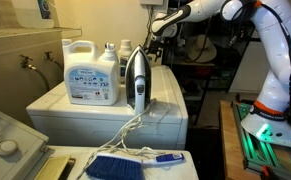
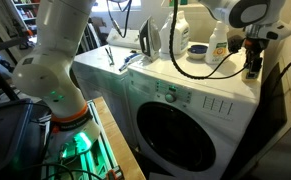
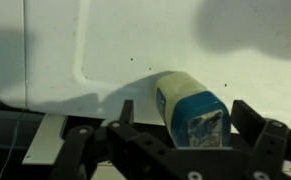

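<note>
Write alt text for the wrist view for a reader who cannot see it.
A pale bottle with a blue label shows between the dark jaws of the open end effector, which is not gripping it. Behind it lies a white surface, partly in shadow.

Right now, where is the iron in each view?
In an exterior view: the iron stands upright mid-frame on the washer, right of the big detergent jug.
In an exterior view: the iron is top centre, toward the left edge of the washer top, left of a white bottle.
Wrist view: not in it; only a blue-labelled bottle shows.
Shared landmark: the white washer, in both exterior views.
</note>
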